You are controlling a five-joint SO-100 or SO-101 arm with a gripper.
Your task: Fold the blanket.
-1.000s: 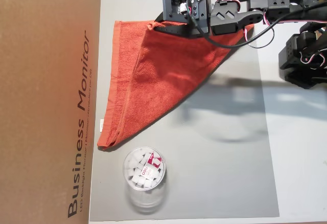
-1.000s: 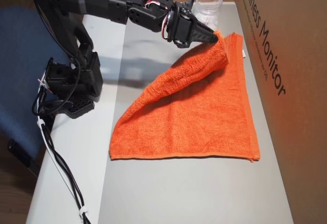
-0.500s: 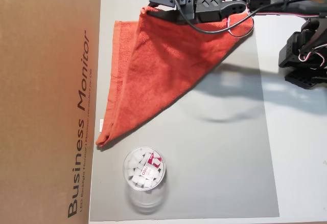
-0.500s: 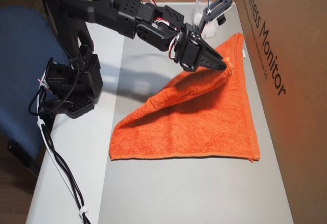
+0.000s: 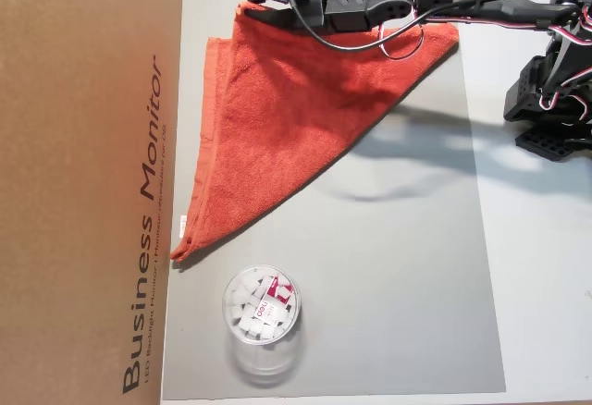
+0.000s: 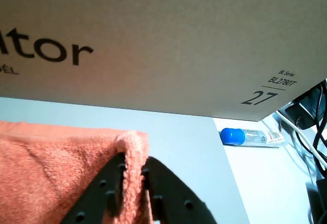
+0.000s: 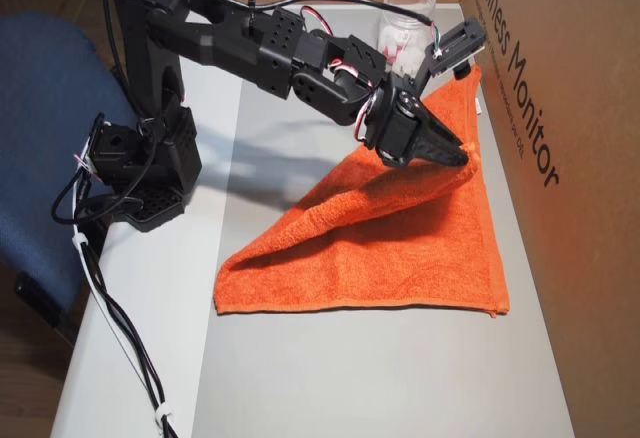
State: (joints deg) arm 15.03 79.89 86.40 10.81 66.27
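Observation:
The orange-red blanket lies on the grey mat, folded over into a triangle. My gripper is at the blanket's far corner next to the cardboard box. In the wrist view the black fingers are shut on a fold of the blanket, with cloth bunched between them at the gripper. In the other overhead view the gripper holds the top layer of the blanket raised a little above the lower layer, near its hemmed edge.
A large cardboard box borders the mat beside the blanket, close in front of the gripper. A clear plastic jar with white pieces stands past the blanket's tip. A blue-capped tube lies off the mat. The arm's base and cables are opposite the box.

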